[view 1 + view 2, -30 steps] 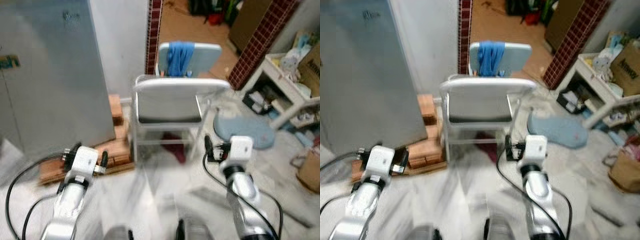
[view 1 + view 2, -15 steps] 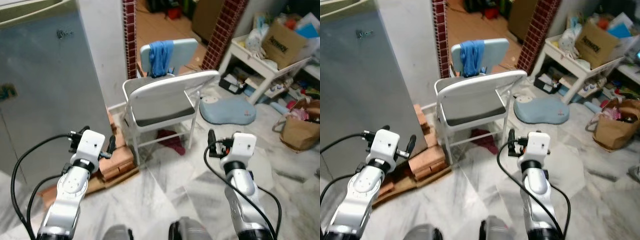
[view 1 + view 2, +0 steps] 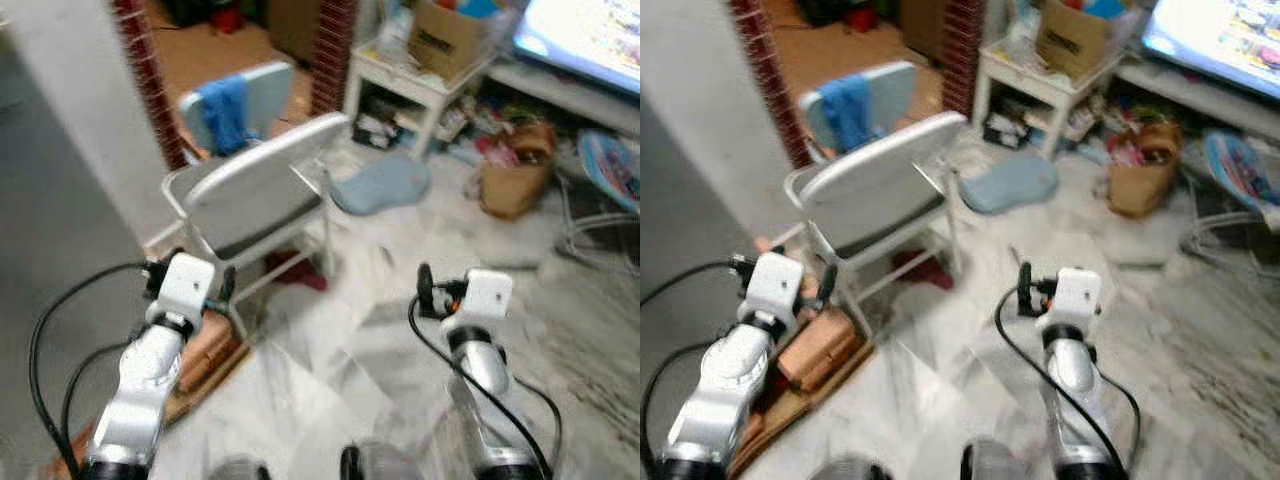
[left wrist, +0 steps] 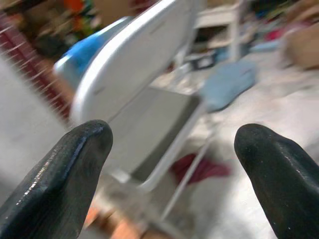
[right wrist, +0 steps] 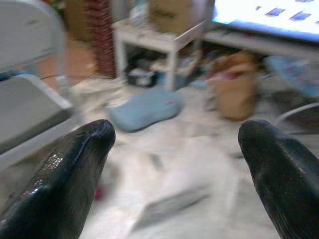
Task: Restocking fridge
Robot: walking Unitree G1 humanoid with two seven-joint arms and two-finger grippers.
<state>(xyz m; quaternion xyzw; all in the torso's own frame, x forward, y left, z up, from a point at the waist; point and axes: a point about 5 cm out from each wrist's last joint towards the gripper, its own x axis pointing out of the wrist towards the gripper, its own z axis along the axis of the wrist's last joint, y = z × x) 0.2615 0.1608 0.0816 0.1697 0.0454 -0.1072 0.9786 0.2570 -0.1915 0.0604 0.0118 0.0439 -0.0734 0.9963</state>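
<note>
The grey fridge (image 3: 45, 210) shows as a plain grey face at the far left edge, its door shut as far as I can tell. Both silver arms are raised in front of me over the marble floor. In the left wrist view my left gripper (image 4: 169, 164) is open and holds nothing, and it points at a white folding chair. In the right wrist view my right gripper (image 5: 172, 164) is open and also holds nothing, and it points at the floor near a blue-grey cushion. No food or drink item can be made out.
A white folding chair (image 3: 255, 190) stands just ahead of my left arm, with a second chair draped in blue cloth (image 3: 225, 105) behind it. Bricks (image 3: 200, 350) lie by the fridge. On the right are a blue-grey cushion (image 3: 380, 185), a brown bag (image 3: 510, 180), a cluttered white shelf (image 3: 420, 80) and a bright screen (image 3: 590, 35).
The camera has swung to the right: the fridge has slid to the left edge, and the screen has come into view. The left gripper has moved a little higher.
</note>
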